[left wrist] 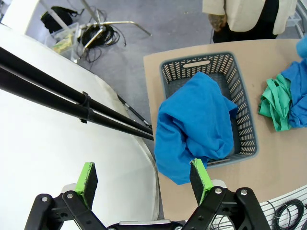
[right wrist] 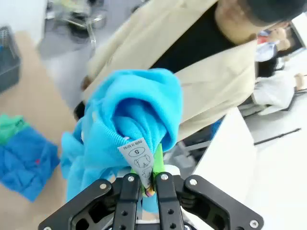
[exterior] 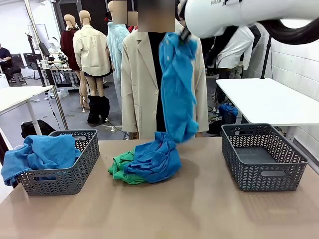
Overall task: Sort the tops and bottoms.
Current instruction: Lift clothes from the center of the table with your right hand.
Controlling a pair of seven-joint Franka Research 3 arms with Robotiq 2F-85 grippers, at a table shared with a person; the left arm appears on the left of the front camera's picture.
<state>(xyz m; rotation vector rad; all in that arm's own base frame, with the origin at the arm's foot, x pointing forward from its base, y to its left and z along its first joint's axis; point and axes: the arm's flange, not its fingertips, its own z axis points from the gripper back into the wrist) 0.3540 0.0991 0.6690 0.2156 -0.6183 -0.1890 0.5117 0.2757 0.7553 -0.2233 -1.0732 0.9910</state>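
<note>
The right gripper [right wrist: 147,179] was pinched tight on one end of a sky-blue top [exterior: 177,89], with a white size label [right wrist: 136,155] caught at its fingertips. In the front view that top hung high above the middle of the table [exterior: 199,214], in front of a person in a beige jacket [exterior: 139,89]. Its long axis ran straight up and down: the gripped end pointed up and the loose end pointed down. The bottom fold reached the top of the pile beneath it, though whether cloth touched cloth could not be told.

That pile sat near the table's centre. A royal blue top [exterior: 154,159] lay crumpled on a green bottom [exterior: 118,170], and the heap covered only a small part of the table. The green edge stuck out toward the robot's left.

The left basket [exterior: 82,172] held a second blue top [exterior: 42,152], bunched up and spilling over the rim at the corner nearest the robot's left, its loose end hanging down outside. A right basket [exterior: 259,174] stood at the other end of the table, well apart from the pile.

The left gripper [left wrist: 144,176] hovered off the table's left end, beside the left basket, with its green pads [left wrist: 86,178] spread wide and nothing between them
</note>
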